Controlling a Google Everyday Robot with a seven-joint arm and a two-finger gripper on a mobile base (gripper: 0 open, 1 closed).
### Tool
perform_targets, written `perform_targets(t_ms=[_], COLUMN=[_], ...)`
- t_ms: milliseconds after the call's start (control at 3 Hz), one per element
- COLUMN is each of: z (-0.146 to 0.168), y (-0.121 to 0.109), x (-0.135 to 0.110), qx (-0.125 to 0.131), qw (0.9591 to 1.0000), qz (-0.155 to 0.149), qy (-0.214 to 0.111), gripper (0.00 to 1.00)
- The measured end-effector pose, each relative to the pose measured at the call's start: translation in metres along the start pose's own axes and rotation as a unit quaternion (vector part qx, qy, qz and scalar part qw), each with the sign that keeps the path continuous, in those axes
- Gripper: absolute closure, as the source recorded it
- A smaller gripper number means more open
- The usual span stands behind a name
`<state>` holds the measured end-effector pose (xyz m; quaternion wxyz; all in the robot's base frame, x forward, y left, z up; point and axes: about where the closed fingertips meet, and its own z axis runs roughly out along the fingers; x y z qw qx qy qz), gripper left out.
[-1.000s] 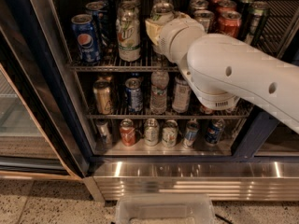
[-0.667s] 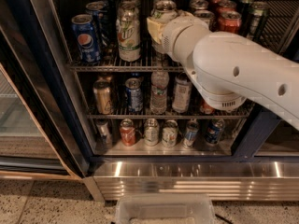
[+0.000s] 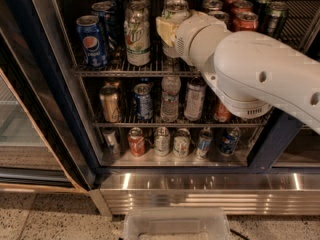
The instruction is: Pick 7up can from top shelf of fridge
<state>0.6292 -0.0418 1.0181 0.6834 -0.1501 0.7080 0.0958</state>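
Fridge [image 3: 200, 196] interior, top shelf [image 3: 112, 70] crowded with cans.
The gripper [image 3: 167, 30], grip state impossible to tell, hangs just right of the whitish, green-logoed 7up can [image 3: 137, 38]; a Pepsi can [image 3: 92, 43] stands farther left.

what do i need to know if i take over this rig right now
Gripper: inside the dark-framed display fridge at top-shelf height, just right of the tall whitish aluminium 7up can; no grasp can be confirmed.
Can: upright at the front of the silvery wire-rack top shelf, right of a blue Pepsi can.
Done: reach into fridge.
Left: grip the can, lift it out.
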Motion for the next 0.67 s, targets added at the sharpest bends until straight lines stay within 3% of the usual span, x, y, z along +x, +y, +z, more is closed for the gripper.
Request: perform_targets(t_ms=[667], z=[-0.0053], y=[0.0041], x=[-0.0021], qx=[-0.013], qw=[0.9999], qz=[0.004], qy=[0.001], gripper=[1.0])
